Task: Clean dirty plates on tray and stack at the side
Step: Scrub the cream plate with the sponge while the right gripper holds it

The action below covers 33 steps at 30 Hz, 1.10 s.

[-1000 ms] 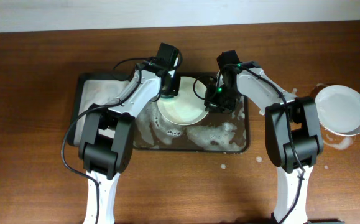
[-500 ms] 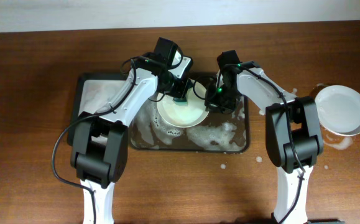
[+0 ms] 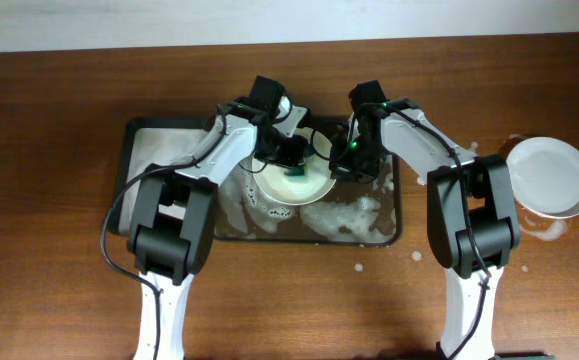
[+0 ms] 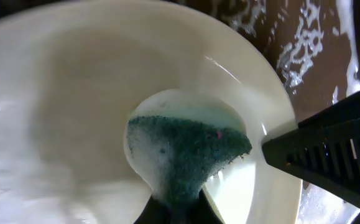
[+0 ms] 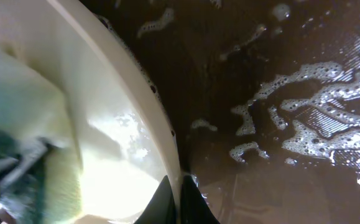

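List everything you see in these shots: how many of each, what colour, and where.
tray: one, dark brown-black, middle of the table
plate: two, white, one in the tray, the other on the table at the far right
sponge: one, green, soapy, on the plate in the tray
foam: white patches, on the tray floor
table: one, brown wood, under everything
arm: two, white and black, left one and right one reaching over the tray
left tool: one, black, shut on the sponge
right tool: one, black, shut on the rim of the plate in the tray
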Motion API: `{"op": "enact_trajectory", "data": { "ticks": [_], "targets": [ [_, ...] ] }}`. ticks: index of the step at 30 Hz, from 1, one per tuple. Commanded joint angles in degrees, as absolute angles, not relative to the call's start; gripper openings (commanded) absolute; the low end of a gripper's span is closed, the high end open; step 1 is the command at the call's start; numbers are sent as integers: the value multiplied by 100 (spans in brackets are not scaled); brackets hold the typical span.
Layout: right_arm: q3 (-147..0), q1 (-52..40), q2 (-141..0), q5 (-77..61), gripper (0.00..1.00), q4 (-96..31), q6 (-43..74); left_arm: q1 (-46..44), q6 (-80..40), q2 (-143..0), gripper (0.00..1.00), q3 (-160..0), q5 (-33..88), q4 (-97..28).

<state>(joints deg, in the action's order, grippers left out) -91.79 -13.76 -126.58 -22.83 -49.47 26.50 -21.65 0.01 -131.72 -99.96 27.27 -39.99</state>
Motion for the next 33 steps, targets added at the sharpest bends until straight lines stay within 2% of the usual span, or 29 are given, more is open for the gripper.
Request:
{"op": "enact_trajectory", "data": {
  "ticks": [1, 11, 19, 23, 33],
  "targets": [
    [-9002, -1387, -12709, -1865, 4, -5015, 2574, -1868, 71, -13231, 0, -9979, 2814, -4021],
    [-9002, -1387, -12709, -1868, 4, -5015, 2571, -1634, 226, -13233, 0, -9979, 1767, -4254],
    [-9000, -1387, -12709, -1890, 4, -5015, 2574, -1651, 64, -13233, 0, -9979, 126, -4381],
    [-9000, -1387, -12709, -1890, 4, -5013, 2571, -1649, -64, -13231, 0, -10031, -47, -4431],
    [-9000, -1387, -12709, -1887, 4, -5011, 2571, -1649, -740, -13231, 0, -12243, -611, -6554]
  ]
}}
